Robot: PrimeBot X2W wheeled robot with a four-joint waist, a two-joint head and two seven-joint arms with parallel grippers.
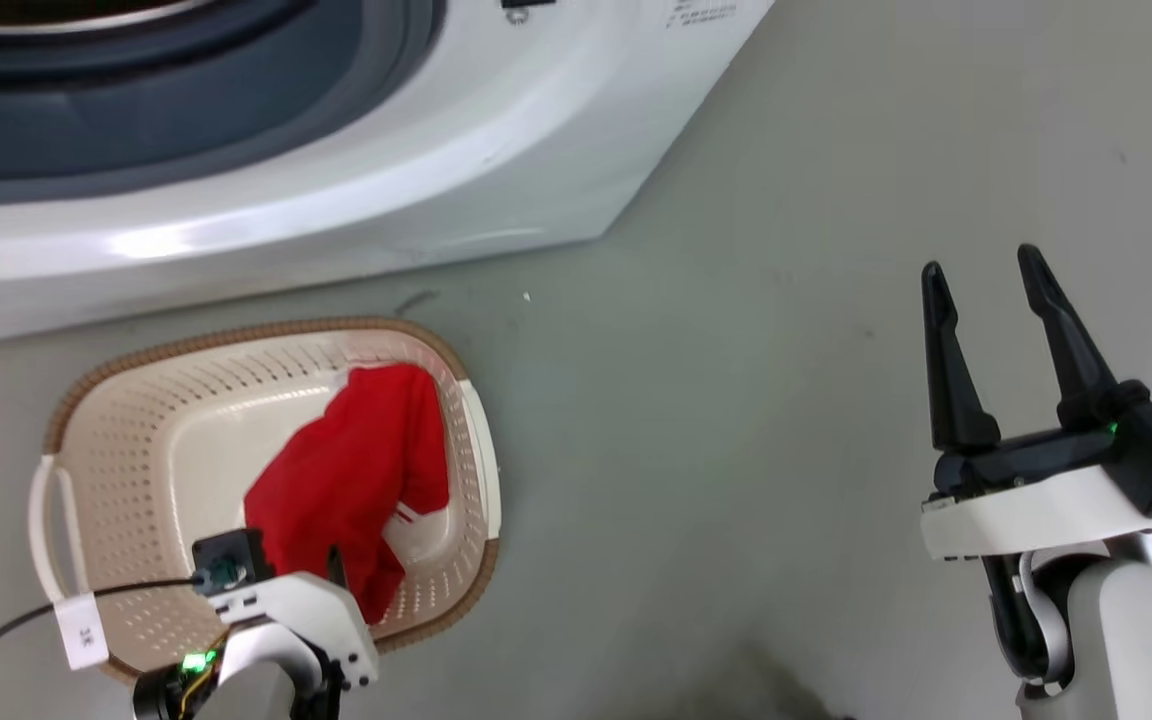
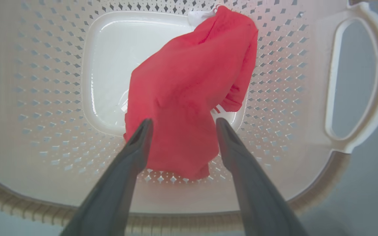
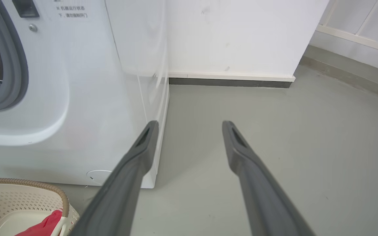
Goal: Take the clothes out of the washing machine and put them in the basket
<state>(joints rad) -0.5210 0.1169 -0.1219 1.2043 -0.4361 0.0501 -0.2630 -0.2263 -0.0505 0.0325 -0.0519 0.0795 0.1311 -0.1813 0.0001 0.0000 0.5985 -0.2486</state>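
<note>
Clothes (image 2: 189,91) in basket (image 2: 44,98); left gripper (image 2: 184,120) spread above, pointing down.

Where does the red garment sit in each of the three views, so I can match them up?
Head view: lower left, the red garment lies inside the basket, toward its right side.
Left wrist view: garment at centre, framed by the open left tool.
Right wrist view: garment in the bottom-left corner, a small red patch.
Shared landmark: the basket's brown woven rim.
</note>
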